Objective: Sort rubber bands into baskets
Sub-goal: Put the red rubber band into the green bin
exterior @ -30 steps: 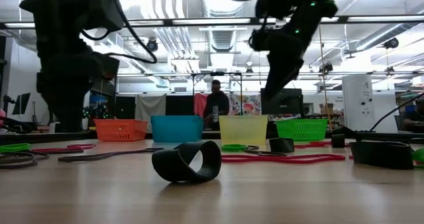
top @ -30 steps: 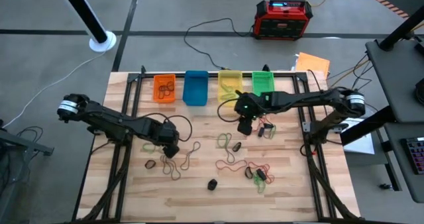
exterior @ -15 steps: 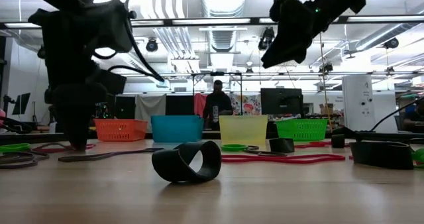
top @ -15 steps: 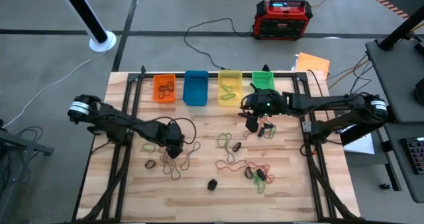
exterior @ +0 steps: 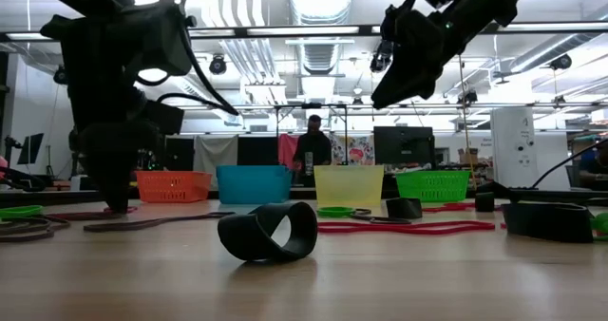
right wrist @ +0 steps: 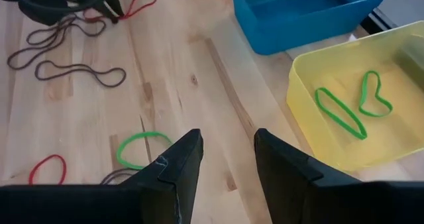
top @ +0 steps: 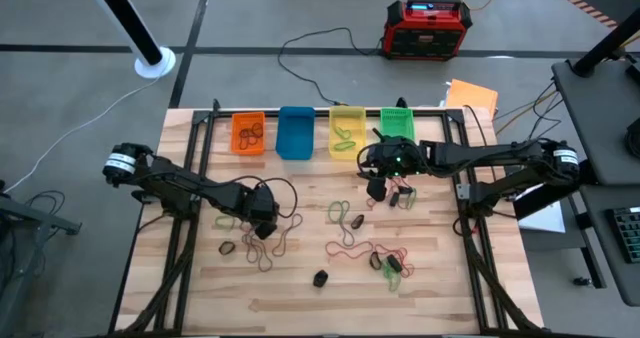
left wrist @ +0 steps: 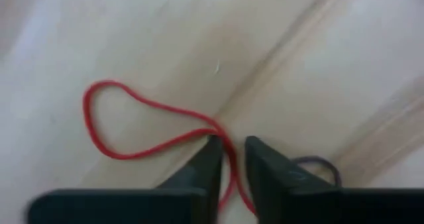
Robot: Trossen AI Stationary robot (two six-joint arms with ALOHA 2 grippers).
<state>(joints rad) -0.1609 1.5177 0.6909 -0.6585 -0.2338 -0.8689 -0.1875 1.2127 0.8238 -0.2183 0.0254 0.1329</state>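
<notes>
Yellow basket (right wrist: 344, 128) holds two green bands (right wrist: 339, 109); blue basket (right wrist: 305, 15) empty. Left fingers (left wrist: 202, 168) pinch red band (left wrist: 126, 121); right fingers (right wrist: 179, 164) apart.

Four baskets (top: 322, 132) line the table's (top: 430, 293) far edge; rubber bands (top: 345, 240) lie scattered between both arms.

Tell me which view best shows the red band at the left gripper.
The left wrist view: the red band runs between the left gripper's nearly closed fingertips on the table. The high view hides it under that gripper; the low view shows only the arm.
</notes>
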